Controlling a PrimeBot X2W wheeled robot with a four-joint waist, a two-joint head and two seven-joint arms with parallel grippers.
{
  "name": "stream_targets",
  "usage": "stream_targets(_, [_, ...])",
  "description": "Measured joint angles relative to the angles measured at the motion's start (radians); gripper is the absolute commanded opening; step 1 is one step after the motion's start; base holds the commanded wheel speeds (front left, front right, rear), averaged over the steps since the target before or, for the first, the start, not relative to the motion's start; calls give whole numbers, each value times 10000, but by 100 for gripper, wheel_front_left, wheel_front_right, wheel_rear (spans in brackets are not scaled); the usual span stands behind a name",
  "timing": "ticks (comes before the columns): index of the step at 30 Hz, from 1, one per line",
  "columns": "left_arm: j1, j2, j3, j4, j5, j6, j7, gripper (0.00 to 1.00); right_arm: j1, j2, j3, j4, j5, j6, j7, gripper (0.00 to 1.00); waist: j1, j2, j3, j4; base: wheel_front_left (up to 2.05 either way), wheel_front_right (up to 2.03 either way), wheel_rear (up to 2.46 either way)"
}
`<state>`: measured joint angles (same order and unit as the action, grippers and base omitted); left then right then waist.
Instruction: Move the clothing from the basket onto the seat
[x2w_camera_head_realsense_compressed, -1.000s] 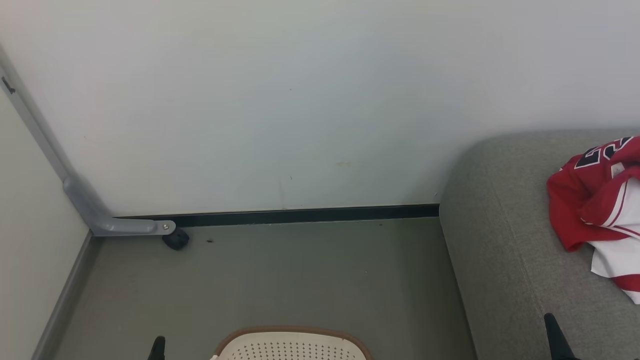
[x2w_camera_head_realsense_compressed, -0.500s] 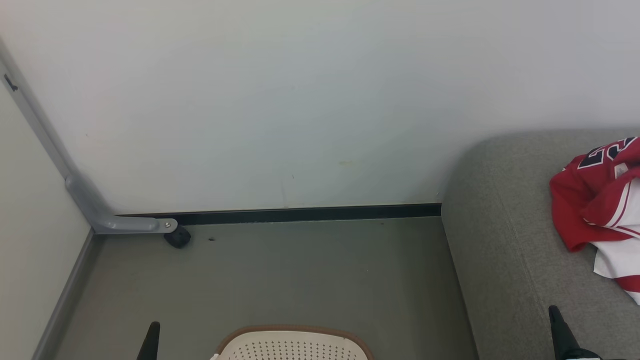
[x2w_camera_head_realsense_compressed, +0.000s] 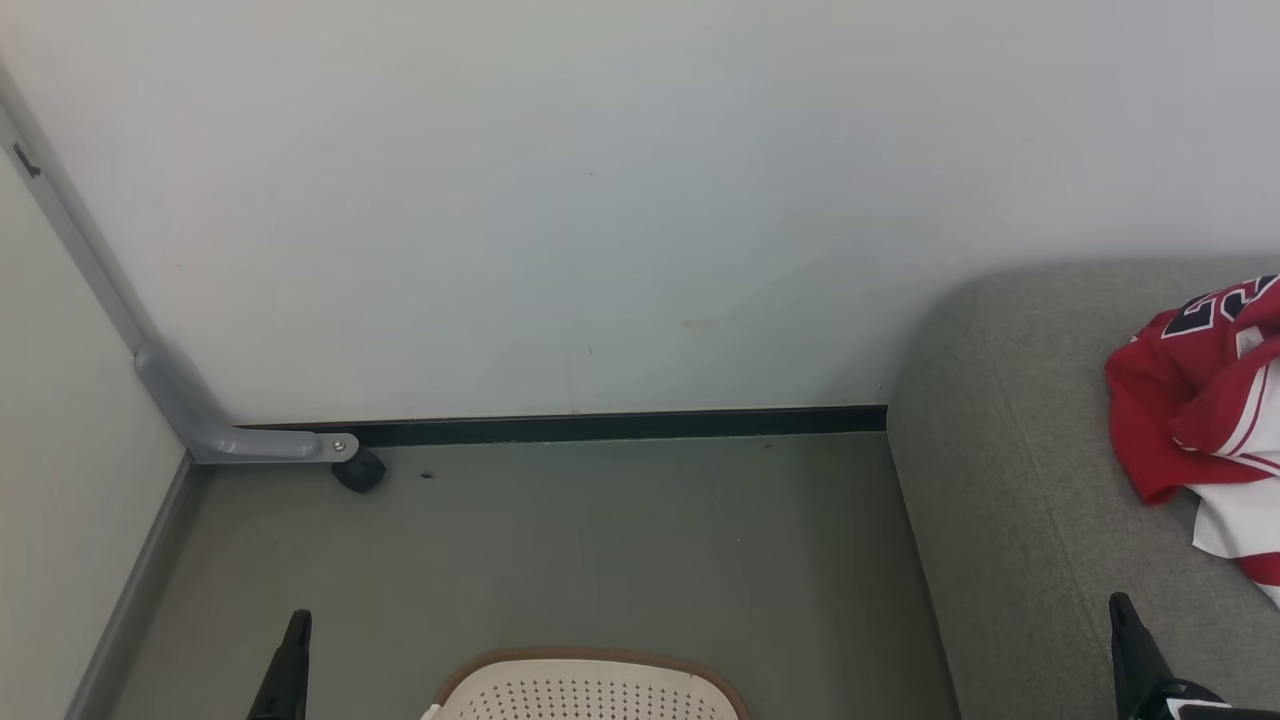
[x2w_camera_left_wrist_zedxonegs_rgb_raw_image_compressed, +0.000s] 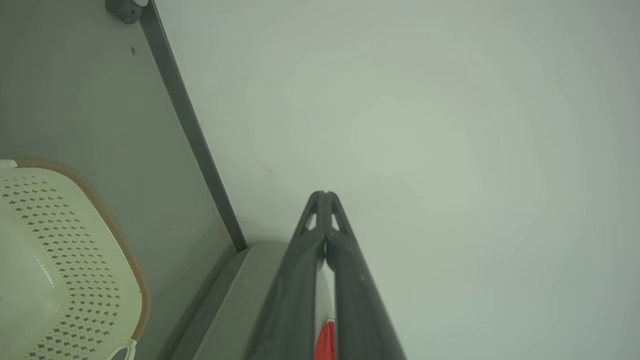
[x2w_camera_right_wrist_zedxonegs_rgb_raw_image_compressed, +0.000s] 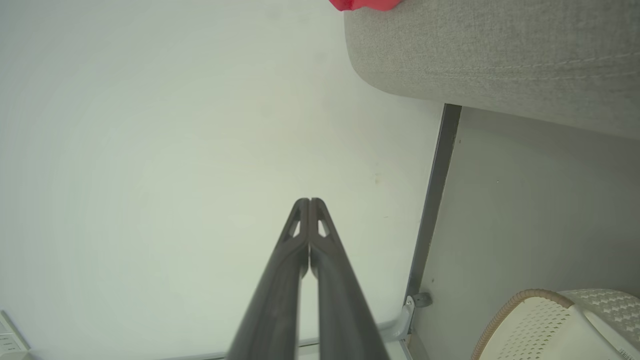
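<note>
One basket (x2w_camera_head_realsense_compressed: 590, 656), near centre. One seat (x2w_camera_head_realsense_compressed: 1000, 450), right, bearing one heap of clothing (x2w_camera_head_realsense_compressed: 1165, 420), garment count indistinct. Two grippers: left gripper (x2w_camera_head_realsense_compressed: 298, 626), right gripper (x2w_camera_head_realsense_compressed: 1121, 612). One grey bracket (x2w_camera_head_realsense_compressed: 200, 425) with one black wheel (x2w_camera_head_realsense_compressed: 358, 471), far left.

Floor (x2w_camera_head_realsense_compressed: 600, 560) and sofa (x2w_camera_head_realsense_compressed: 1000, 480), each loaded
Basket (x2w_camera_head_realsense_compressed: 585, 690) stands on the floor at bottom centre; clothing (x2w_camera_head_realsense_compressed: 1190, 400) lies on the sofa at far right.

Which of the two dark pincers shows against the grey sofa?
The right gripper, at the head view's lower right, against the grey-green fabric sofa; the left gripper shows against the floor beside the cream perforated basket.
</note>
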<state>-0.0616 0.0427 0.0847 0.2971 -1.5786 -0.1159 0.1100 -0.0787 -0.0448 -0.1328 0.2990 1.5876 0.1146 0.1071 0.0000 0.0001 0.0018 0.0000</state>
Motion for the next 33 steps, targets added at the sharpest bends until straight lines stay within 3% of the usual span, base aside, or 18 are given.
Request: stream_targets(33, [-145, -36, 15, 21, -205, -75, 29, 0, -39, 12, -33, 13, 65, 2, 61, 0, 0, 0, 0, 0, 0, 0, 0])
